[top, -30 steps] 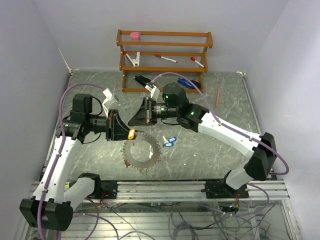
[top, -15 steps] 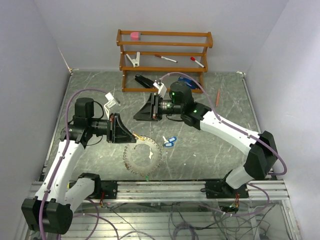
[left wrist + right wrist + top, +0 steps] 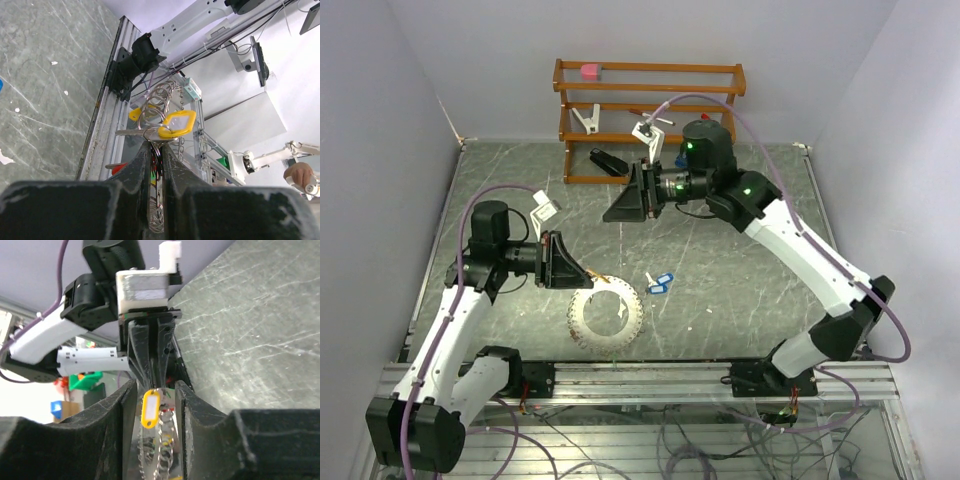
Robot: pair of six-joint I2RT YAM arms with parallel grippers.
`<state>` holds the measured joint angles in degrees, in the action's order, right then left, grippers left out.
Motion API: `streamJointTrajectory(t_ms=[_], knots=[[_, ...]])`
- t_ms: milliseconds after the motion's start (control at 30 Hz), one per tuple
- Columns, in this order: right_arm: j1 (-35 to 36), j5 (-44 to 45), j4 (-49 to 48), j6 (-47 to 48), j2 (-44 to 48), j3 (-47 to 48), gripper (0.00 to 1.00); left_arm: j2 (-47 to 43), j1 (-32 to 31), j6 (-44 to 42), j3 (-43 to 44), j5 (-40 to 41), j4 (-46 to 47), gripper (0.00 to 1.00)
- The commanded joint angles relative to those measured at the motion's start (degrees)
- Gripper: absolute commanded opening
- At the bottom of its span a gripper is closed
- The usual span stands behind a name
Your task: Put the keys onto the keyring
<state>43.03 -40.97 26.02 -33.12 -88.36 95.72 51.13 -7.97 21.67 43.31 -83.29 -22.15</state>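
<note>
Keyring [image 3: 605,312] sits tilted, high over the table [image 3: 750,290]. Left hand [image 3: 582,272] pinches its upper-left rim, and a yellow-tagged key [image 3: 176,124] looks threaded on right by the fingertips. Blue-tagged keys [image 3: 660,283] lie loose just right of the keyring. Right hand [image 3: 614,213] hovers well beyond the keyring — spread, nothing in it. Risk: thin-rim grip — a nudge while threading the next key could twist the ring out, prob. shedding the yellow one.

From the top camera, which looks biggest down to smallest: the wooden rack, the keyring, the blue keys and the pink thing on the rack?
1. rack
2. keyring
3. blue keys
4. pink thing
</note>
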Motion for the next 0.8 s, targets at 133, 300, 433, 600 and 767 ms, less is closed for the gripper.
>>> streamJointTrajectory(t_ms=[133,300,433,600,767], knots=[[3.79,7.73,18.10,16.48,4.79,2.56,0.51,2.87,-0.12,0.81,2.67,-2.94,-0.19,0.07],[8.42,13.86,17.24,18.58,4.64,-0.54,0.62,3.96,-0.12,0.35,3.31,-2.85,-1.04,0.07],[11.86,18.89,17.55,20.87,3.23,-0.85,0.65,3.87,-0.12,0.83,3.20,-2.68,-0.82,0.07],[12.18,20.65,15.87,21.90,2.82,-1.86,0.66,3.37,-0.14,1.70,2.83,-2.50,0.06,0.07],[12.63,20.98,16.34,22.49,0.90,-1.49,0.66,3.83,-0.12,1.18,3.20,-2.65,-0.40,0.07]])
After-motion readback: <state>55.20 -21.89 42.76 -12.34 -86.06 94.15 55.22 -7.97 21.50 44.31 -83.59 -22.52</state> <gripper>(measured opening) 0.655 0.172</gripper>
